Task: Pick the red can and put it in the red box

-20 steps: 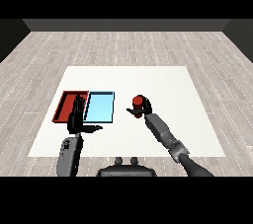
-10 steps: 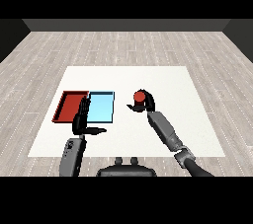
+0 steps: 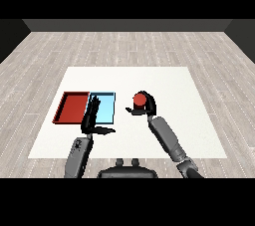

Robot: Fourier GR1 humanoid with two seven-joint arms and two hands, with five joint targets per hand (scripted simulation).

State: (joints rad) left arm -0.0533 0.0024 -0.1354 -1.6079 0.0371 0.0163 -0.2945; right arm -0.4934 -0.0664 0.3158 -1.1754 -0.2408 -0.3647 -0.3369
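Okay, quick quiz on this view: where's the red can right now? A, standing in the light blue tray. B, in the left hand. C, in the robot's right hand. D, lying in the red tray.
C: the right hand curls round the red can, to the right of both trays.

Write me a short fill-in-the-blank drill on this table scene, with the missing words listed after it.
1. The right hand is curled round the ____ can.
2. The red tray lies directly beside the light ____ tray.
3. The left hand holds ____, its fingers straight.
4. Both trays lie on the white ____.

Missing words: red; blue; nothing; table
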